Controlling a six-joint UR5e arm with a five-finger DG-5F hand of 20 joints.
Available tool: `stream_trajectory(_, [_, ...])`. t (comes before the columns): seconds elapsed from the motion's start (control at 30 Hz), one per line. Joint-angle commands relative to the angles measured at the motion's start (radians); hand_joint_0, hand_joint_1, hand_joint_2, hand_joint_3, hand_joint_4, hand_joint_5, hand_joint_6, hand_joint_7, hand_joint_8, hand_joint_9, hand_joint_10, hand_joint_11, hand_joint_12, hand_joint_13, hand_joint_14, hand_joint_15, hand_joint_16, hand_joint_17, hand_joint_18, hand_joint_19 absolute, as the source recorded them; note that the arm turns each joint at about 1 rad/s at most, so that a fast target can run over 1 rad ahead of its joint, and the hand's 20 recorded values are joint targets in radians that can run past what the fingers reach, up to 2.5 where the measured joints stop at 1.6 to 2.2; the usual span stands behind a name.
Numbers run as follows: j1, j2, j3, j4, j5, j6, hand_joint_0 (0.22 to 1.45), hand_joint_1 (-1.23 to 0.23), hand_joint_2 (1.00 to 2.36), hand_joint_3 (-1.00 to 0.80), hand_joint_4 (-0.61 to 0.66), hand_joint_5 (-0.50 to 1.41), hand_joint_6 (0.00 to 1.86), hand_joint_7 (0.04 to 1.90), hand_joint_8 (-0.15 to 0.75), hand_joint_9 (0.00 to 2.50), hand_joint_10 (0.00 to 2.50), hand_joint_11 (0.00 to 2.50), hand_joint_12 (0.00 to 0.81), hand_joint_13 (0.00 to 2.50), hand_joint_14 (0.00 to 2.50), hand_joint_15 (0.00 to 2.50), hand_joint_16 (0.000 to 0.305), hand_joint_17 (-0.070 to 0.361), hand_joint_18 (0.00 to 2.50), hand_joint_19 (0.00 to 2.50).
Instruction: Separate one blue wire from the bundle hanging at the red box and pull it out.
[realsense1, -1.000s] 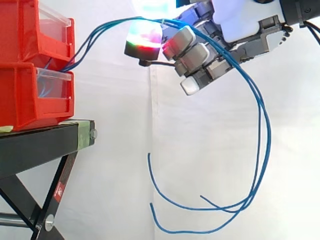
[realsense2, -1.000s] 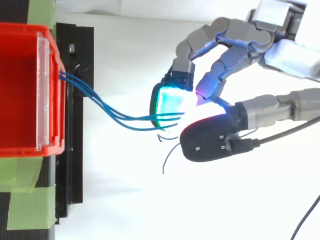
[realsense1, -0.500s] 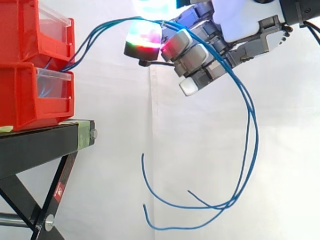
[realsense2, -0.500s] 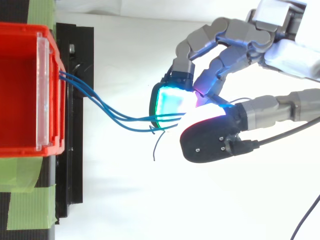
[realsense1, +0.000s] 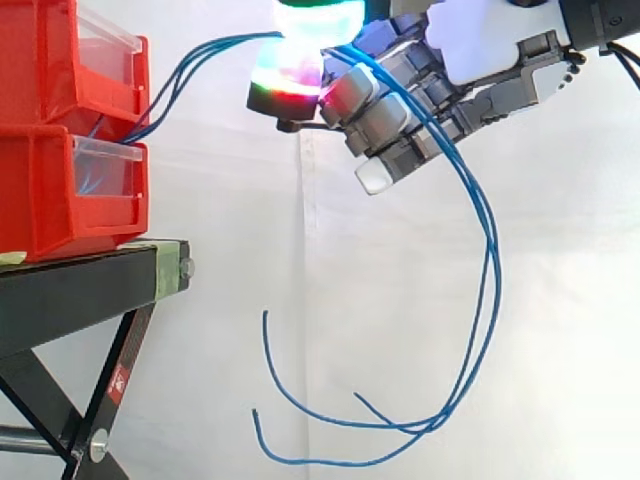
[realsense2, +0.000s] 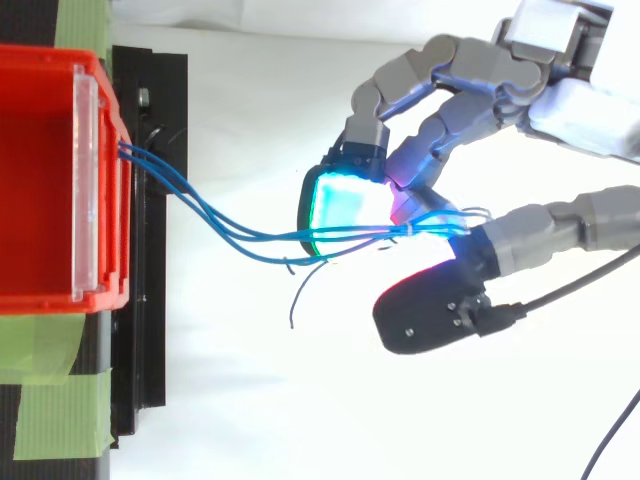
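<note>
Robot hand (realsense2: 470, 62) thumb (realsense2: 435, 315) has swung off its curled fingers (realsense2: 452, 125), so no single pinch now: all blue wires (realsense2: 230, 233) still hook over them, strung from red box (realsense2: 40, 180), loose ends (realsense1: 330, 457) swung boxward, none separated yet.

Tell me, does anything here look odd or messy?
Nothing is broken or spilled. The blue wires from the red box hang together over the robot hand, their loose ends dangling below.
</note>
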Motion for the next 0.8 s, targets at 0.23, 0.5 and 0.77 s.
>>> stream_trajectory(0.23, [0.000,0.000,0.000,0.000,0.000,0.000,0.56,-0.80,1.00,-0.50,0.18,-0.23,0.91,0.83,0.309,0.78,0.37,1.53,0.380,0.59,0.78,1.44,0.053,0.118,0.66,0.73])
stream_trajectory(0.5, [-0.001,0.000,0.000,0.000,0.000,0.000,0.58,-0.70,1.00,-0.50,0.16,-0.22,0.91,0.85,0.303,0.86,0.29,1.57,0.371,0.64,0.72,1.47,0.050,0.112,0.68,0.74])
stream_trajectory(0.77, [-0.001,0.000,0.000,0.000,0.000,0.000,0.63,-0.70,1.01,-0.38,0.14,-0.21,0.92,0.85,0.296,0.87,0.33,1.54,0.366,0.65,0.73,1.46,0.048,0.108,0.69,0.74])
